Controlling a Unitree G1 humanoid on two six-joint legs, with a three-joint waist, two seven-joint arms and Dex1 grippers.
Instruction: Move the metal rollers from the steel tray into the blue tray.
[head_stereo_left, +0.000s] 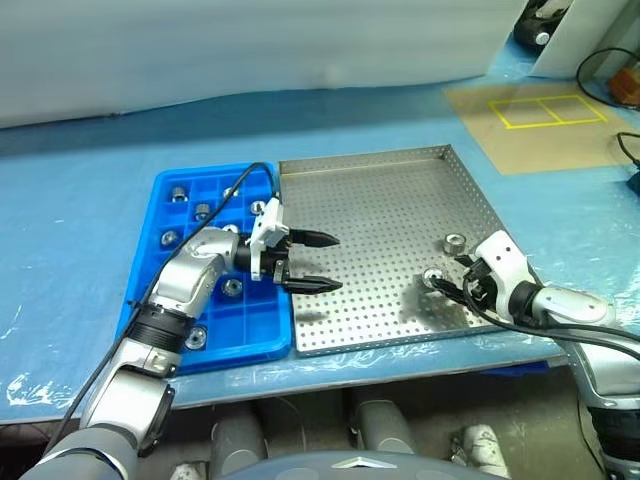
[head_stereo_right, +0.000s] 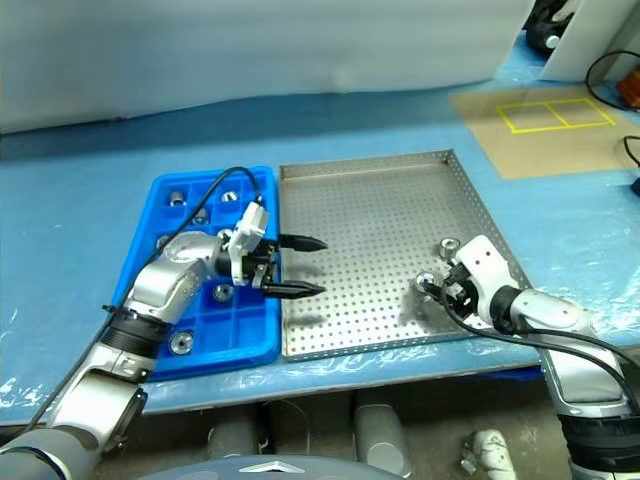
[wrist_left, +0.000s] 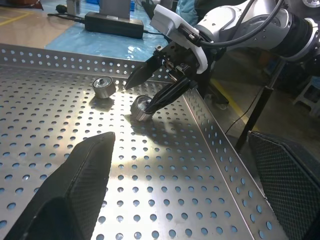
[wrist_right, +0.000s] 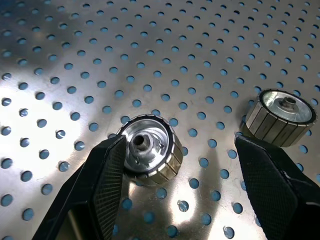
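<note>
Two metal rollers (wrist_right: 149, 150) (wrist_right: 281, 116) lie in the steel tray (head_stereo_left: 380, 200). Right gripper (wrist_right: 175, 185) fingers spread, straddling one, ungrasped. Left gripper (head_stereo_left: 312, 262) spread wide, empty, beside the blue tray (head_stereo_left: 160, 190).

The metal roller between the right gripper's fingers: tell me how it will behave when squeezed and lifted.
The metal roller looks solid and shiny, so probably rigid, heavy for its size and somewhat slippery. It rests tilted on the steel tray, so it may roll if the right gripper nudges it.

1. Steel tray (head_stereo_left: 380, 210): square, perforated floor, low rims, flat on table.
2. Two metal rollers (head_stereo_left: 454, 242) (head_stereo_left: 435, 277) on its right side, apart.
3. Blue tray (head_stereo_left: 160, 215) touching its left rim, several rollers (head_stereo_left: 179, 193) in compartments.
</note>
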